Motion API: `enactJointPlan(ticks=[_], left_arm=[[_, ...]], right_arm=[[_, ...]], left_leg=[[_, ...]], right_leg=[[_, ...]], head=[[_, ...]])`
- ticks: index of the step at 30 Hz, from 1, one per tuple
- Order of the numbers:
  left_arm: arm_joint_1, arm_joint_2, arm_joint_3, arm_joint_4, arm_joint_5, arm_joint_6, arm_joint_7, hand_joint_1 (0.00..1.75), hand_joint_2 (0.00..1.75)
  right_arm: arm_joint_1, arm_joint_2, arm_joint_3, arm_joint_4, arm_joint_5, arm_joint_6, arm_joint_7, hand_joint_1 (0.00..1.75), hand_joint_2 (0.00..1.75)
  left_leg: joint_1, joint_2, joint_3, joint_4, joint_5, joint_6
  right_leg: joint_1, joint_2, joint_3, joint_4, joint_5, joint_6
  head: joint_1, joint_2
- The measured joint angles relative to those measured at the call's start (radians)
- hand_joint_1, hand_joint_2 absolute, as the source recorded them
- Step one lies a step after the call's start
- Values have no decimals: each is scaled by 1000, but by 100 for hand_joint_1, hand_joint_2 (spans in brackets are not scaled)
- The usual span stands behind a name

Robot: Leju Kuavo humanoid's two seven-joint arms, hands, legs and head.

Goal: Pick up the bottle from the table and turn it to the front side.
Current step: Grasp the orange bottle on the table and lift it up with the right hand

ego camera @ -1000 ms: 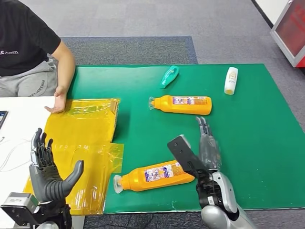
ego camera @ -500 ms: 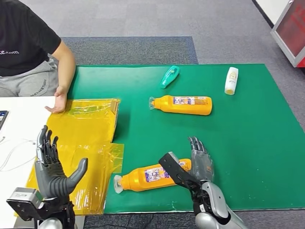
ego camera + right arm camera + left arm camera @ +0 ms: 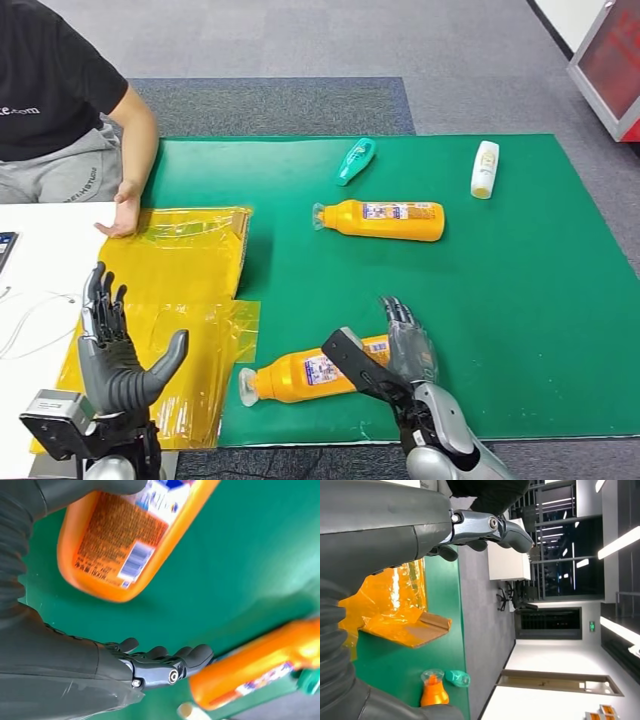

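Head view: Where the green mat [image 3: 528,260] meets the robot's side of the table, the near orange bottle [image 3: 313,372] is seen lying flat, cap toward the cardboard covered in yellow tape. The right hand [image 3: 404,352] is placed at its base end, fingers spread and nothing gripped; contact cannot be told. The left hand [image 3: 113,350] is held up, fingers apart, empty.
Count: two orange bottles (the far one [image 3: 385,219] mid-mat), one teal bottle [image 3: 355,160], one white bottle [image 3: 484,168]. A person's hand [image 3: 121,215] is rested on the cardboard.
Left wrist view: the left hand's fingers [image 3: 486,527] are seen extended, with nothing between them.
Right wrist view: the near bottle's base [image 3: 113,545] is shown with small print and a barcode, close beside the open right hand [image 3: 154,666].
Handling: the bottle is judged rigid, smooth, fairly light and prone to rolling; the flat mid-body near the base is judged the best hold.
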Motion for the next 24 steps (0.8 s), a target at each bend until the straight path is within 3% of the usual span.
enactJointPlan(ticks=[8,16,24], left_arm=[[-5,-11,3,2,-14,-36,4,0,175],[-28,-24,7,17,-29,-77,9,0,175],[-42,-35,17,34,-26,-91,9,0,175]], right_arm=[[-16,-50,10,-40,18,113,-18,0,175],[-110,-153,32,-41,67,223,-1,0,175],[-175,-168,58,-41,72,242,-1,0,175]], left_leg=[[0,0,0,0,1,0],[-2,0,0,0,2,2],[-1,0,-1,0,2,2]], right_leg=[[0,0,1,0,1,0],[-2,0,1,0,2,3],[-2,0,1,0,2,3]], head=[[0,0],[0,0],[0,0]])
